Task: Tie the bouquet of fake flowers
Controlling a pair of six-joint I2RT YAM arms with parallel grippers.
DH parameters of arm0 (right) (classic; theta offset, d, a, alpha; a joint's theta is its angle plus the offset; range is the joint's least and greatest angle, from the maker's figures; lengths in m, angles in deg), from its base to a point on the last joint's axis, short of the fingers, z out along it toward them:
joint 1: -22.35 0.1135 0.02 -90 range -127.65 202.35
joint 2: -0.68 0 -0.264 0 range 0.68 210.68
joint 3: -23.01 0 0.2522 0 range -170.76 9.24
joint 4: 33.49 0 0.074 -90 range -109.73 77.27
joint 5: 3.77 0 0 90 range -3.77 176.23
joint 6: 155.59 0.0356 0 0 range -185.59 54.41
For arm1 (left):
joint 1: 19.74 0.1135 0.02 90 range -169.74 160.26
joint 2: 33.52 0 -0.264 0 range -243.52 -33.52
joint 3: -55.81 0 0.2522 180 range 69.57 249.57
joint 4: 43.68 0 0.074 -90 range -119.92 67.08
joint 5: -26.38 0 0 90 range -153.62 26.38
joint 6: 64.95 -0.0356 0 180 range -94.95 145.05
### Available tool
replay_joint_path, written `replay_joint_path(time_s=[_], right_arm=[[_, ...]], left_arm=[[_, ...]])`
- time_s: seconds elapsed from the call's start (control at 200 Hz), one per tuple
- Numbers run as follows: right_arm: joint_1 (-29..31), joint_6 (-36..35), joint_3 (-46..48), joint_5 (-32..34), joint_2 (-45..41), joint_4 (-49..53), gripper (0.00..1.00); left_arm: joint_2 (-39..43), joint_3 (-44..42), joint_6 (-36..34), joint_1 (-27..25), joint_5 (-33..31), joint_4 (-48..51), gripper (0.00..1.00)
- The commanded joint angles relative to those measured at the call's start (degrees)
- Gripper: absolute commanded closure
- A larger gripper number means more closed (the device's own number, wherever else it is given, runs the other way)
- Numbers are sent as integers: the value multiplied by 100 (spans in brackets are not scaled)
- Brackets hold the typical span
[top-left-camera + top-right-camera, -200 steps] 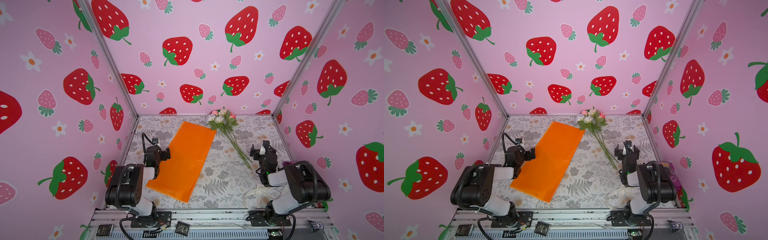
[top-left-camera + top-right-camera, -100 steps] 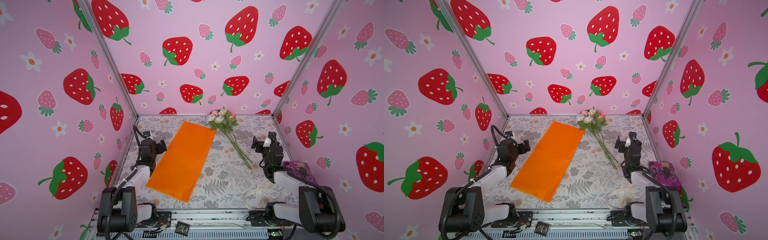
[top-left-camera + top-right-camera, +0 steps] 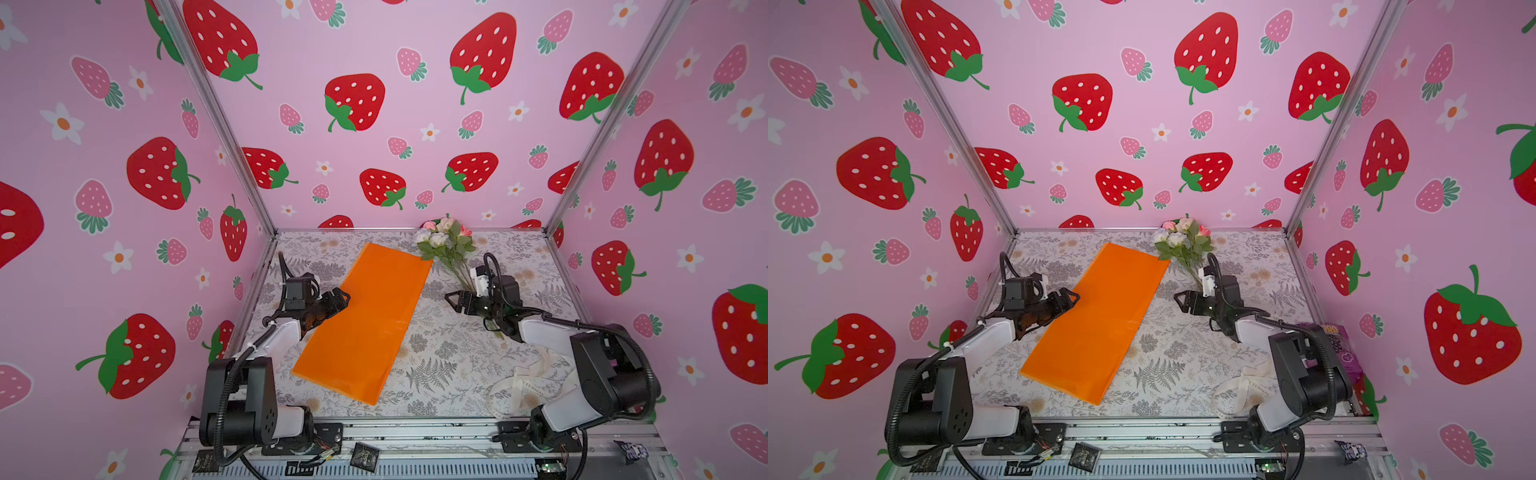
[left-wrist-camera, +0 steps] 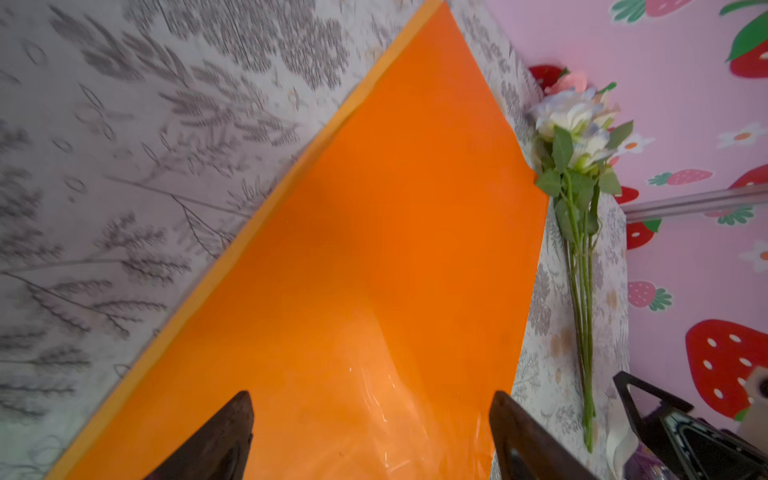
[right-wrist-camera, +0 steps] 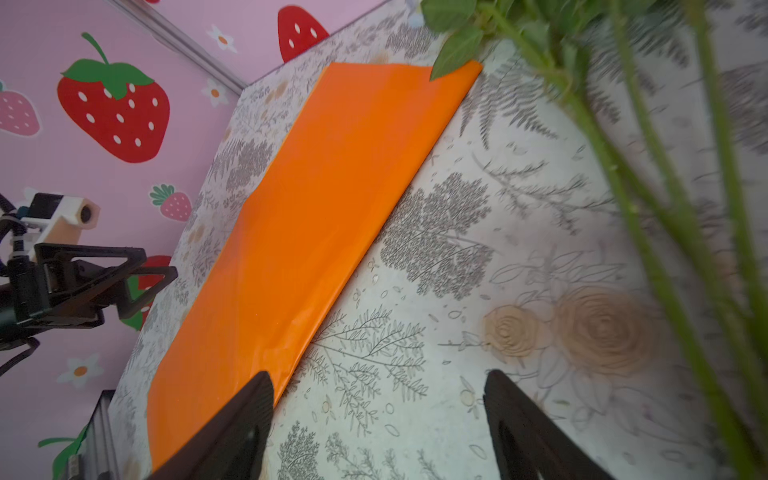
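Broadly, a leaf-printed table [image 3: 440,345] carries an orange sheet [image 3: 365,320] laid diagonally. The bouquet [image 3: 446,245] lies off the sheet's far right corner, stems running nearward. The left gripper [image 3: 344,296] hovers over the sheet's left edge, jaws apart. The right gripper [image 3: 451,300] sits right of the sheet by the stems, likewise apart. A cream ribbon [image 3: 515,386] lies right of the sheet's near end.
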Motion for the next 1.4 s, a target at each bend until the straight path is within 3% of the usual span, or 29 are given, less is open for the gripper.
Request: replay_joint_path(time_s=[0.0,0.305,0.595,0.805,0.91,1.04,1.215,1.396], right_arm=[[-4,114,-530,309,581,578,18],[-229,-385,-2159,565,2235,1131,17],[-941,-643,-2679,778,2918,1450,17],[-1498,-954,-3519,614,3447,2101,16],[-1634,-1084,-3871,229,3590,2392,17],[-1627,-1014,-3694,-63,3040,2465,18],[-1535,-515,-2447,-389,1734,1853,18],[-1083,-72,-1202,-248,629,1466,20]], left_arm=[[32,88,130,-187,304,366,10],[-396,75,203,-805,53,478,11],[-832,106,538,-1733,-44,380,12],[-1394,275,1038,-2577,-187,0,12],[-1794,536,1348,-2908,-291,-166,12],[-2205,942,1537,-3178,-368,-311,13],[-2577,1483,1666,-3459,-254,-395,13],[-1976,1545,1502,-3536,-542,-169,14]])
